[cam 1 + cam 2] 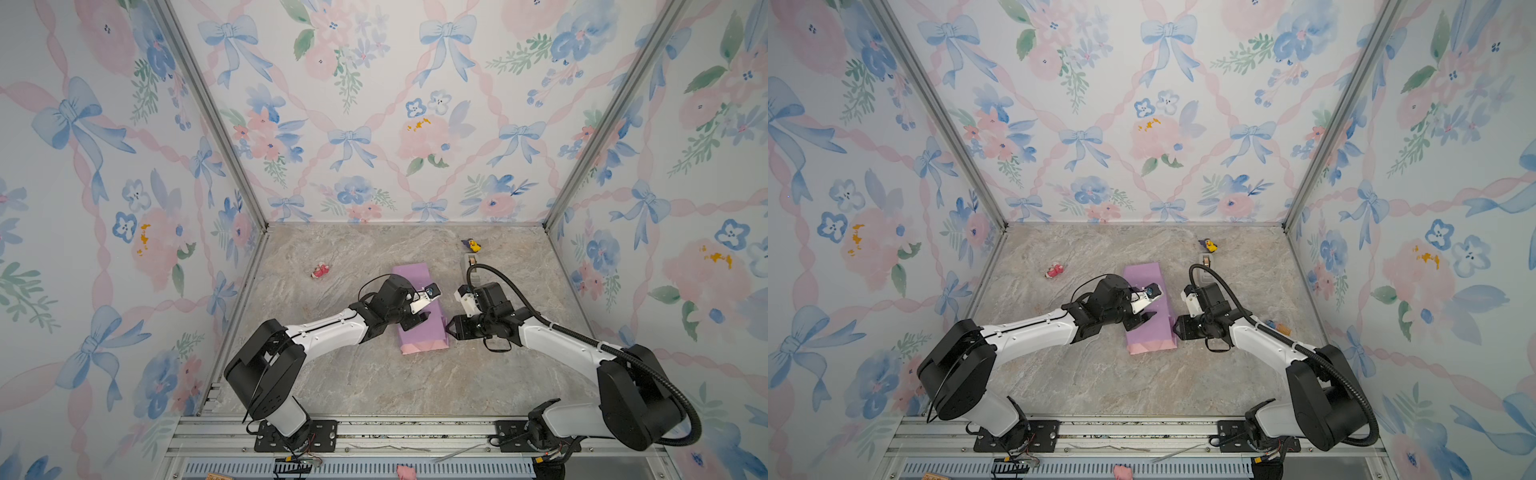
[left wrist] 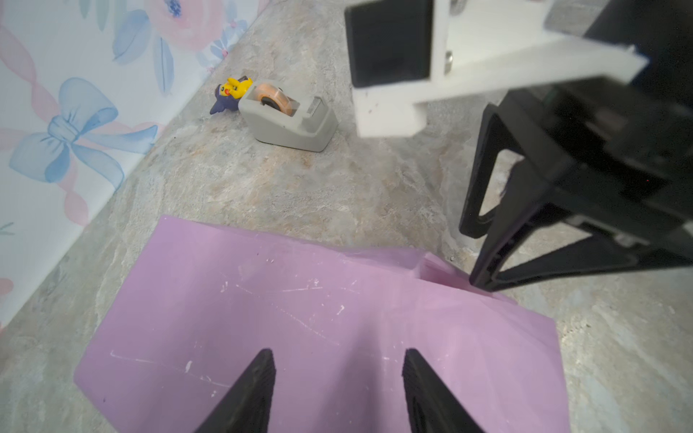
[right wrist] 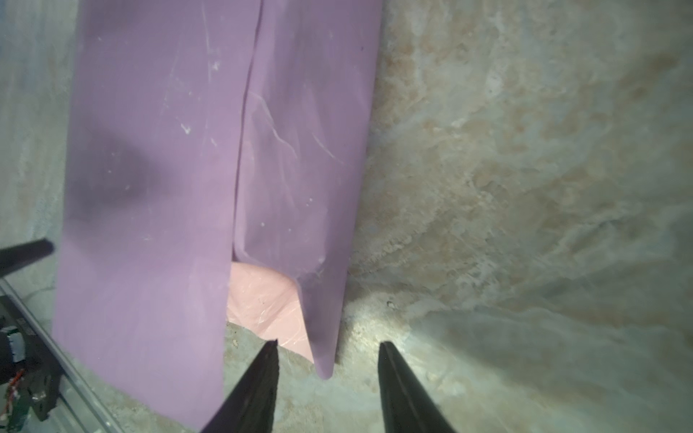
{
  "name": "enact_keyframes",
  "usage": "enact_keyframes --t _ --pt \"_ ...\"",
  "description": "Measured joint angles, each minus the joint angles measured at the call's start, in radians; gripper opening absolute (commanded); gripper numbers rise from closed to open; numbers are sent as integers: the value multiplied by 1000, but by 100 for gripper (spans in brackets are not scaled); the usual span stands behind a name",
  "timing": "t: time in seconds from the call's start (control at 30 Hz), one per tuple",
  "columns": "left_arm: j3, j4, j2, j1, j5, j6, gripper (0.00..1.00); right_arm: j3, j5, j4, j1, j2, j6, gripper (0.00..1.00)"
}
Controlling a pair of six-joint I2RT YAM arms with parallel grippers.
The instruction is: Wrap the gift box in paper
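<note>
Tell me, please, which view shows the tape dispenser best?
The left wrist view: the tape dispenser sits whole and sharp beside a yellow toy. Both top views show it small, partly hidden by the right arm. The right wrist view misses it.

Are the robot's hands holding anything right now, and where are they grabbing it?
Nothing is held. The left gripper stands open over the paper, and the right gripper stands open at the paper's edge, not pinching it.

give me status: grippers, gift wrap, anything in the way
Left gripper open, over the lilac-purple paper sheet. Right gripper open, empty, beside its edge. Paper folded over, pink underside showing; box hidden. Grey plastic tape dispenser sits apart.
</note>
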Motion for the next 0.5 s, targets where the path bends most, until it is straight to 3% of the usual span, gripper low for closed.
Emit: enact_keyframes --t 0.2,0.5 --pt "0 -40 58 -13 6 76 56 -48 -103 51 -71 -27 46 48" --pt "1 -31 89 -33 -74 122 45 -65 -154 146 -74 -11 116 47"
